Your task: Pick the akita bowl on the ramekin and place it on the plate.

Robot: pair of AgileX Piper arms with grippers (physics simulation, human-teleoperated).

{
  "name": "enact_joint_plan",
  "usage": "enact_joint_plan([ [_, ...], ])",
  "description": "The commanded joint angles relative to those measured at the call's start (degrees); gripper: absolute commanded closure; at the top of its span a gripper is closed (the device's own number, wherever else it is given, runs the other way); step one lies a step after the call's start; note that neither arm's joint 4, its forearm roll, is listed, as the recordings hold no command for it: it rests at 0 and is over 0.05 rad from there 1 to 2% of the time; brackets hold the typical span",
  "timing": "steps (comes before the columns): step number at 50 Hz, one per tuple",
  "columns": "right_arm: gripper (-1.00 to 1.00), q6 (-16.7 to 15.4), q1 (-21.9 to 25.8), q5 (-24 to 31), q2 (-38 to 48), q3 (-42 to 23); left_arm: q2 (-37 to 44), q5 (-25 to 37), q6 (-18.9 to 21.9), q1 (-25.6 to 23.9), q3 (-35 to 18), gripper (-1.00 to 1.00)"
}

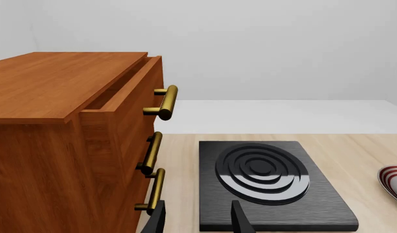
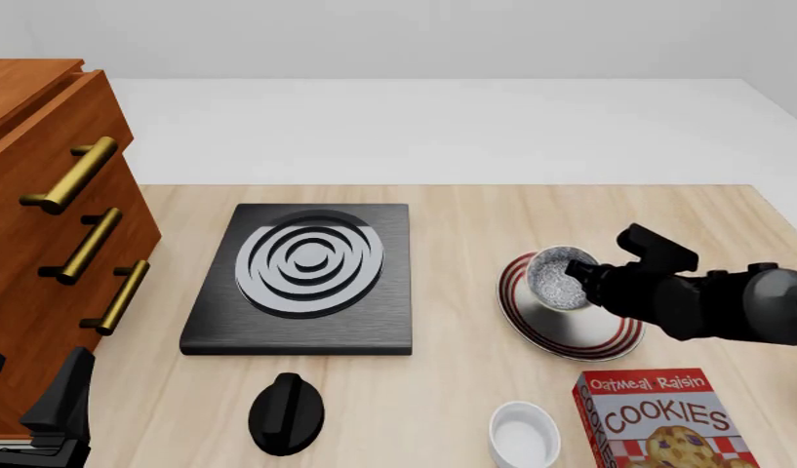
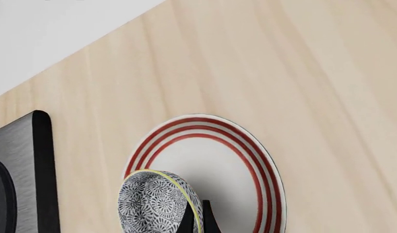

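Pale wooden bench (image 2: 476, 292): right claw (image 2: 583, 280) clamps the akita bowl (image 2: 558, 278) by its rim over the plate (image 2: 554, 327), apparently for lowering. Left claw (image 1: 197, 221) idle, spread apart.

Overhead front, two close wrist views

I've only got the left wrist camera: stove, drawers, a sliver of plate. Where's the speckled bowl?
Observer: The right hand holds the bowl by its rim, over the plate.
Operator: Is it upright?
Observer: No, it's tipped steeply on its side.
Operator: And the white cup?
Observer: The cup stands empty near the table's front edge, beside the cookie box.
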Motion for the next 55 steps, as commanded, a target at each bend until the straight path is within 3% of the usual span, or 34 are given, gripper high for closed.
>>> enact_joint_plan([
  [1, 1.0, 0.75, -0.97, -1.49, 1.64, -0.14, -0.01, 0.0, 0.0, 0.0, 0.0, -1.0],
  [54, 1.0, 2.44, -0.95, -4.77, 3.18, 1.73, 0.0, 0.0, 0.0, 0.0, 0.0, -1.0],
  [55, -1.0, 2.72, -1.01, -4.88, 3.14, 1.84, 0.0, 0.0, 0.0, 0.0, 0.0, -1.0],
])
